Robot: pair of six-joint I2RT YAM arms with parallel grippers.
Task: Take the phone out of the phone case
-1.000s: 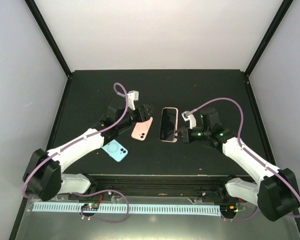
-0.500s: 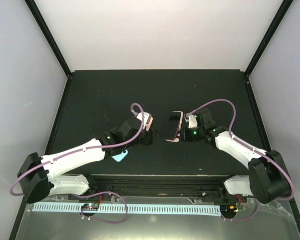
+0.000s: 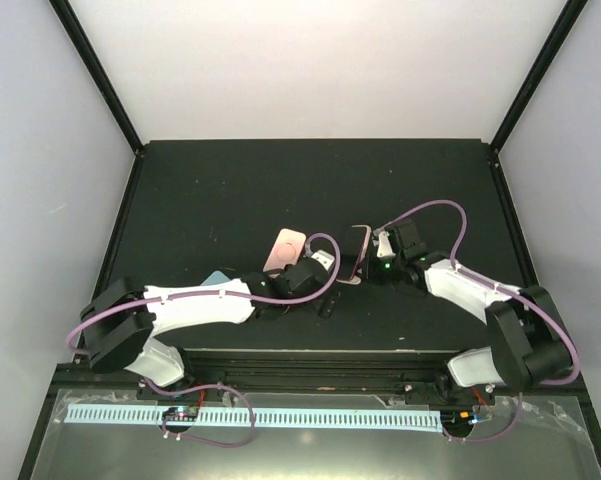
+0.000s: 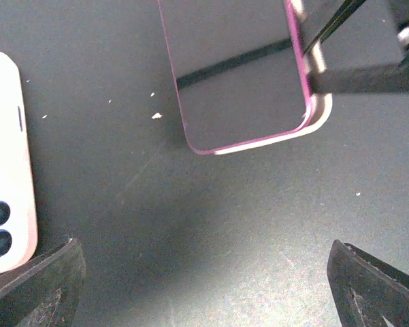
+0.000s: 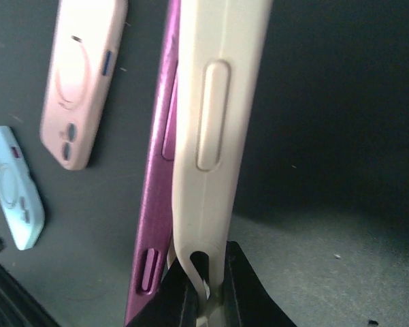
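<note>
The magenta phone (image 5: 156, 204) sits partly in a cream case (image 5: 214, 122), tipped up on its long edge at the table's middle (image 3: 358, 252). My right gripper (image 5: 207, 293) is shut on the case's peeled-back long side edge, and the phone's side stands a little out of the case. In the left wrist view the phone's dark screen (image 4: 235, 75) and the cream case rim (image 4: 316, 119) lie ahead. My left gripper (image 4: 204, 293) is open and empty just short of the phone's corner, over bare mat.
A pink-cased phone (image 3: 285, 248) lies face down left of the task phone and shows in the left wrist view (image 4: 7, 170). A light blue cased phone (image 5: 17, 191) lies further left, mostly under my left arm (image 3: 195, 300). The black mat's front edge (image 3: 320, 348) is close.
My left arm has swung right and toward the front, over the pink and blue phones, up to the task phone. My right gripper has tipped the phone further onto its edge.
</note>
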